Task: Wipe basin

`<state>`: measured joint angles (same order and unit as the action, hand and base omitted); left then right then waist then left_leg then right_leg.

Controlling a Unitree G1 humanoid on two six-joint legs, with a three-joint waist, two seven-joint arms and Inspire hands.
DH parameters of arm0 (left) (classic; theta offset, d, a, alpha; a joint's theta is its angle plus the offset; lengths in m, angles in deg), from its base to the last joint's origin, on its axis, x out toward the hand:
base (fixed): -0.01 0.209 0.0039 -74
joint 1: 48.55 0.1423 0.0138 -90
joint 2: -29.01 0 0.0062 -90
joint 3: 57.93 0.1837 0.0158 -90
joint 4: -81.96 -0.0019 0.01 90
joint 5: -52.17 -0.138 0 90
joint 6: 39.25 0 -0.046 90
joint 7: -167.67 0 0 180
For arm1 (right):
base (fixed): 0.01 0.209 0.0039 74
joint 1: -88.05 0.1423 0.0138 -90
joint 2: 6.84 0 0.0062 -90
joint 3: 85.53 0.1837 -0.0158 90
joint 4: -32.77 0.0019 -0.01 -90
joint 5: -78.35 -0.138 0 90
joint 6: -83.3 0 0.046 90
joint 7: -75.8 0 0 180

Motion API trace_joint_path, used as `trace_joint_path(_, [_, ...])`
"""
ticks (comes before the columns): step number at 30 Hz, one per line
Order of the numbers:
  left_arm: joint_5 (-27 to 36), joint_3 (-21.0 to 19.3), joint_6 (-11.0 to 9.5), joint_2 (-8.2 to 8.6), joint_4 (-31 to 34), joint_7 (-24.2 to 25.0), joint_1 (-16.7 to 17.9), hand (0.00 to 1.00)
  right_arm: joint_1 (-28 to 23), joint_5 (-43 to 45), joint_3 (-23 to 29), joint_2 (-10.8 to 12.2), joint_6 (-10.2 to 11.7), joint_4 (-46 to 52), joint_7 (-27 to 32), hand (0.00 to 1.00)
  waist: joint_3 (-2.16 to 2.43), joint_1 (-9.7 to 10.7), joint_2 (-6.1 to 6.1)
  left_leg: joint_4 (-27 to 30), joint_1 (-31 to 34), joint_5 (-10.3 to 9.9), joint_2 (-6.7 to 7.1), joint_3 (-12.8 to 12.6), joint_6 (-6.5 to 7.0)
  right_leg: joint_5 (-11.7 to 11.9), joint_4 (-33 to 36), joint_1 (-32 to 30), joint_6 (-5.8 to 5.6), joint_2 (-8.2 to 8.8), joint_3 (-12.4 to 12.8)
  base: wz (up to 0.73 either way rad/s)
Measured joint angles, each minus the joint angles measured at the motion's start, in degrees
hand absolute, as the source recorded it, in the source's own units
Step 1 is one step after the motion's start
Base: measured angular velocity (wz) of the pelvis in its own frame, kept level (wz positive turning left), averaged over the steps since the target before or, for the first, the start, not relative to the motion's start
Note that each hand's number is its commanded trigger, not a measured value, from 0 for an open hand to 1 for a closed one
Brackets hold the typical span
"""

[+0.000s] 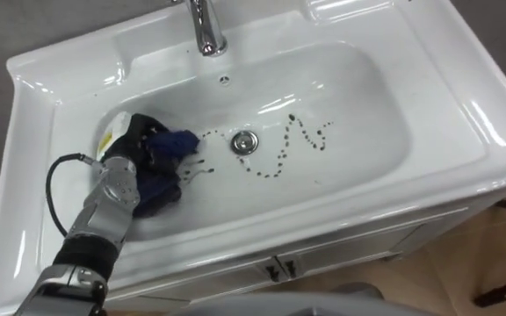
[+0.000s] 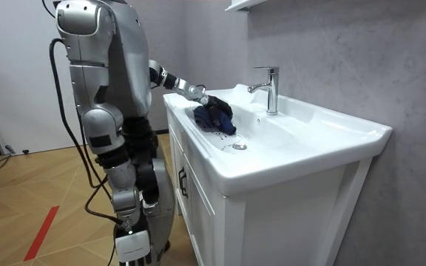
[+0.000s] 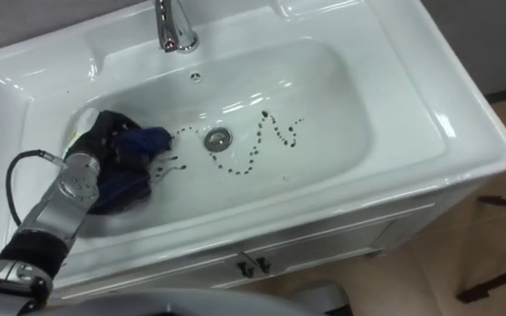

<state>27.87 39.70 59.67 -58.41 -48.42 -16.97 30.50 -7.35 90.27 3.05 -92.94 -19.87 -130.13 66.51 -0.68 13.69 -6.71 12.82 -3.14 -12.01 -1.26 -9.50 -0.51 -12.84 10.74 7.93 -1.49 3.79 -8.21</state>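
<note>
The white basin [image 1: 464, 114] sits on a white cabinet [image 1: 341, 254], and the robot stands at its near edge with its left arm reaching in from the near left. In the left part of the bowl lies a dark blue cloth [image 1: 167, 171], bunched and crumpled into a heap on the sloping floor of the bowl, its right edge a little way short of the drain [image 1: 245, 141]. The round metal drain is at the middle of the bowl. A few small dark dashes lie between the cloth and the drain. More dark marks [image 1: 301, 132] curl round the near side of the drain and run on to the right in a wavy line of dots and strokes. The right part of the bowl beyond them is plain glossy white. On the far rim stands a chrome faucet [image 1: 205, 31], with a small overflow hole [image 1: 226, 80] in the far wall below it. The left hand [image 1: 134, 145] rests on top of the cloth at the heap's far left, its dark fingers [image 1: 154, 149] bent down into the folds and gripping the fabric. In the room view the cloth lies bunched under that hand, just inside the bowl's edge nearest the robot.
</note>
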Motion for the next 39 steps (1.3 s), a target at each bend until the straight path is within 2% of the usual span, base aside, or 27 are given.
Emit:
trace_joint_path(4, [0.34,-0.20,0.88,0.05,-4.93,1.61,-3.13,1.00,-0.28,0.13,0.50,-0.18,-1.77,1.80,0.59,0.00,0.03,0.02,-0.26,-0.11,-0.65,0.00,-0.06,-1.14,0.01,-0.27,0.00,-0.49,-0.01,0.07,0.89,-0.14])
trace_joint_path(7, [0.47,-0.78,1.16,0.13,-5.25,2.05,-3.31,1.00,-0.37,0.31,0.63,-0.22,-2.05,1.86,1.33,0.00,0.08,0.16,-0.24,0.11,-0.57,0.01,-0.05,-1.32,0.03,-0.31,0.06,-0.76,-0.04,0.11,1.11,-0.05])
trace_joint_path(11, [4.82,-0.71,1.24,0.29,-7.67,2.22,-4.23,1.00,-0.42,0.21,0.98,-0.32,-3.22,2.31,2.45,0.00,0.51,0.16,-0.71,0.33,-0.57,0.01,-0.09,-1.72,0.04,-0.32,0.10,-0.85,-0.04,0.13,1.52,-0.03])
trace_joint_path(13, [7.84,-0.70,1.74,1.05,-8.24,2.53,-4.37,1.00,-0.42,0.20,0.99,-0.25,-3.30,2.59,2.90,0.00,0.76,0.19,-0.99,0.26,-0.65,0.02,-0.07,-1.77,0.04,-0.32,0.10,-0.83,-0.04,0.13,1.62,0.00])
trace_joint_path(17, [11.58,-0.67,1.80,2.61,-8.65,2.75,-4.37,1.00,-0.25,-0.92,0.95,-0.14,-3.82,3.66,3.23,0.00,0.83,0.12,-0.76,0.29,-0.73,0.03,-0.02,-1.76,0.04,-0.57,1.13,-0.99,-0.06,0.25,1.58,0.00])
trace_joint_path(20, [15.95,-0.67,0.76,3.29,-10.34,2.74,-4.58,1.00,0.22,-0.94,0.77,-0.04,-3.80,3.72,3.88,0.00,0.78,0.11,-0.50,0.32,-0.91,0.03,0.02,-1.75,0.04,-0.77,1.02,-0.99,-0.06,0.31,1.54,0.00])
trace_joint_path(23, [18.29,-0.68,-0.17,3.56,-10.95,2.74,-4.60,1.00,0.00,-1.57,0.26,0.41,-3.95,3.69,4.45,0.00,0.67,0.10,0.52,0.56,-1.11,0.03,0.13,-1.74,0.04,-1.66,2.05,-1.00,-0.06,0.59,1.13,0.04])
trace_joint_path(26, [22.10,-0.17,-0.97,4.30,-11.11,2.72,-4.68,1.00,-0.21,-3.17,-0.25,0.42,-4.20,3.69,4.44,0.00,0.70,0.11,0.88,0.59,-0.59,0.06,0.13,-1.78,0.09,-1.70,2.03,-1.30,-0.07,0.67,0.59,0.09])
trace_joint_path(29, [22.46,-0.05,-2.11,5.17,-11.26,2.56,-4.76,1.00,-0.11,-3.03,-0.23,0.67,-4.48,4.12,4.39,0.00,0.76,-0.30,1.43,0.22,-0.53,0.27,0.17,-2.17,0.18,-1.73,2.49,-1.95,-0.06,0.73,0.86,-0.04])
trace_joint_path(33, [24.98,0.04,-3.22,6.48,-11.41,2.24,-5.35,1.00,0.79,-3.29,-0.63,1.32,-4.38,4.24,4.44,0.00,0.86,-0.29,2.96,0.11,0.04,0.35,0.23,-2.29,0.24,-1.83,3.03,-2.79,-0.06,0.84,1.02,-0.01])
trace_joint_path(34, [26.49,0.50,-3.58,6.69,-11.60,2.23,-6.16,1.00,1.58,-3.29,-1.35,1.41,-4.36,4.25,4.32,0.00,0.74,-0.13,3.47,0.43,0.87,0.43,0.22,-2.29,0.36,-1.83,3.19,-3.49,-0.06,0.88,1.01,0.00])
trace_joint_path(35, [27.05,0.53,-3.80,7.02,-11.96,2.23,-6.72,1.00,2.00,-3.32,-1.76,1.43,-4.36,4.22,4.23,0.00,0.82,-0.23,3.72,0.57,1.40,0.49,0.20,-2.37,0.43,-1.83,3.41,-4.04,-0.06,0.91,1.03,0.00])
trace_joint_path(36, [27.66,0.53,-4.27,7.50,-12.89,2.23,-8.06,1.00,2.91,-3.34,-2.09,1.46,-4.35,4.15,4.16,0.00,0.65,-0.53,4.29,0.72,2.07,0.55,0.18,-2.66,0.52,-1.83,4.04,-4.98,-0.07,0.99,1.10,0.00])
trace_joint_path(39, [30.02,2.28,-5.19,9.08,-14.37,2.21,-10.29,1.00,3.98,-3.69,-3.83,1.45,-3.88,4.08,4.53,0.00,0.65,-0.92,5.32,1.10,3.48,0.66,0.14,-2.92,0.69,-1.67,3.96,-6.10,-0.21,0.98,1.13,0.02])
